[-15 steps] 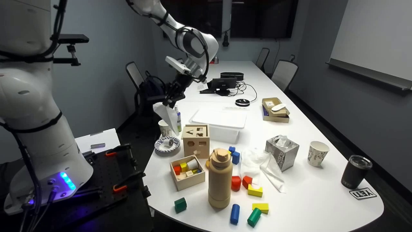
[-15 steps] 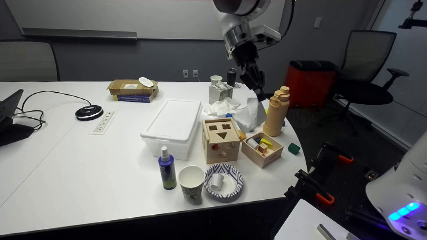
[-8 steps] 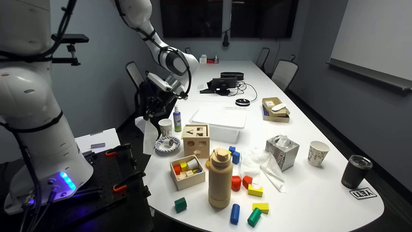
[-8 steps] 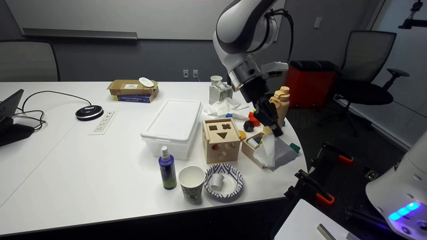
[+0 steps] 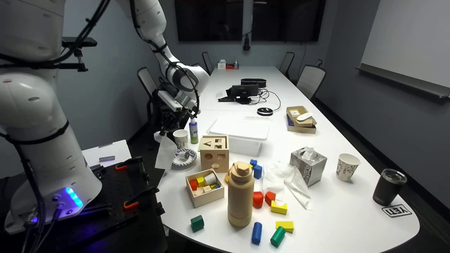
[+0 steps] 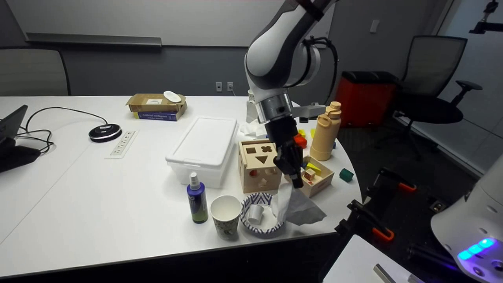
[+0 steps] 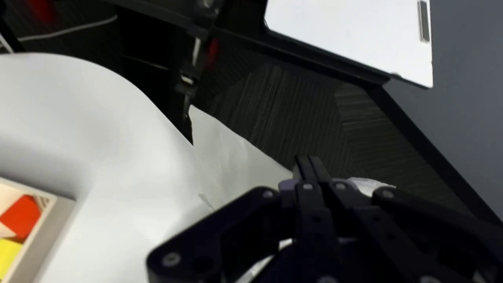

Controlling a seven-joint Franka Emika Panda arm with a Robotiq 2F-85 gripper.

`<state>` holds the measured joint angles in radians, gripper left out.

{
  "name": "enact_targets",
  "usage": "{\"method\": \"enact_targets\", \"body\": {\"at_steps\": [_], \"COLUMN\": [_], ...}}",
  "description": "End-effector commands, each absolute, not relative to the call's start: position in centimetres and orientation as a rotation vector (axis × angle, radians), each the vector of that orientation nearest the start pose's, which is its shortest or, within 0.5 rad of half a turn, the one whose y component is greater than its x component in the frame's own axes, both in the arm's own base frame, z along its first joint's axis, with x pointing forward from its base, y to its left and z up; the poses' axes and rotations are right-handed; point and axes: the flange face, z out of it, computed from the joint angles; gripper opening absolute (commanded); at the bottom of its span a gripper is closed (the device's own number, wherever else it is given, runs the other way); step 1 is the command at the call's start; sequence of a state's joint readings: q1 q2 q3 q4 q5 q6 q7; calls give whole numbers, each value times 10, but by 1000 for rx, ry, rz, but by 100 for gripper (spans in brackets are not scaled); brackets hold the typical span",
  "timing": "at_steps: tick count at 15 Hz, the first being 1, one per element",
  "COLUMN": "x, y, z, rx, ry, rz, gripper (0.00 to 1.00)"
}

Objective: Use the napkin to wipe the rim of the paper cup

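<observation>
My gripper [image 6: 297, 184] is shut on a white napkin [image 6: 301, 208], which hangs below the fingertips in both exterior views. The gripper [image 5: 162, 133] and napkin [image 5: 166, 154] are near the table edge. In the wrist view the fingers [image 7: 312, 167] are pressed together, with napkin [image 7: 235, 155] spread to their left. A white patterned paper cup [image 6: 226, 220] stands upright beside the bowl, apart from the napkin; it also shows in an exterior view [image 5: 180, 139]. A similar paper cup [image 5: 347, 168] stands near the tissue box. I cannot make out a blue mark on either.
A patterned bowl [image 6: 256, 196] holding a small white cup is partly behind the napkin. A spray bottle [image 6: 197, 202], shape-sorter box [image 6: 259, 173], lidded bin [image 6: 202, 137] and block tray [image 6: 320, 185] stand around. A tan bottle [image 5: 240, 200], tissue box [image 5: 309, 168] and dark tumbler [image 5: 388, 188] stand farther off.
My gripper has carried the napkin down and a little across, to beside the bowl and closer to the nearby paper cup. The other objects have not moved.
</observation>
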<state>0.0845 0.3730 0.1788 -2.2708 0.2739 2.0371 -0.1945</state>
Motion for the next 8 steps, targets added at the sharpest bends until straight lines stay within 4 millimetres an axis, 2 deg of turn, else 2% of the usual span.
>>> {"method": "enact_targets", "body": {"at_steps": [1, 5, 8], "x": [453, 468, 474], "y": [167, 197, 215], "z": [161, 165, 172], "rx": [-2733, -2749, -2738], "ry": [-360, -429, -477], "rz": [693, 453, 355], "gripper": [0, 0, 0]}}
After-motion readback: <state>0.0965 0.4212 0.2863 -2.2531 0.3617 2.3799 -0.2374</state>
